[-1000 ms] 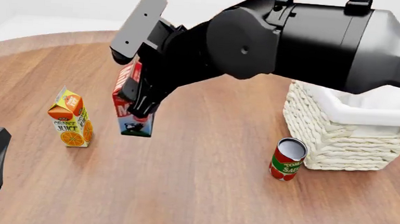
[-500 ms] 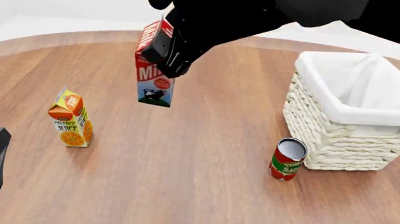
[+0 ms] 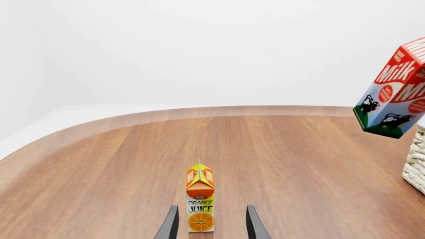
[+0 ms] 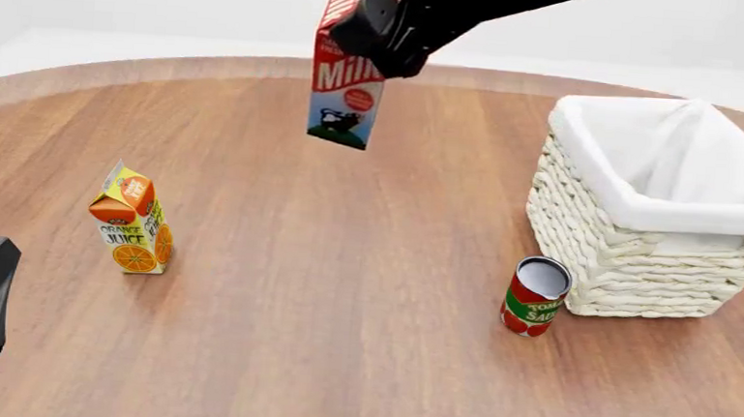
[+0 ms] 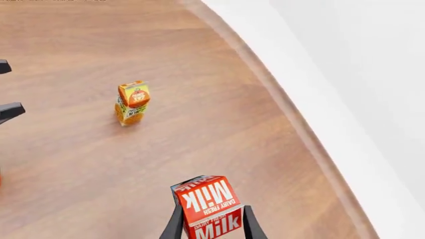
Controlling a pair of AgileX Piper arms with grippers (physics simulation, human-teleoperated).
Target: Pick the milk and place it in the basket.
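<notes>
Red-topped milk carton with cow picture, tilted, clamped aloft in right gripper, left of wicker basket; left gripper apart.

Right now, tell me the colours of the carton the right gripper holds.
The milk has a red top with white lettering and a blue-green base; clearest in the front view.

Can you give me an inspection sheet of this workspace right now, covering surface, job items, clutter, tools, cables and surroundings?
Surface: round wooden table, no spills seen.
Job's things: milk held in the air, tilted, left of the basket in the front view; basket stands on the table, white liner showing.
Clutter: orange juice carton upright; tomato can upright close in front of the basket.
Grippers: right tool shut on the milk; left tool open, low, carton beyond its fingers.
Cables: nothing seen.
Surroundings: plain white backdrop, nothing else seen.
</notes>
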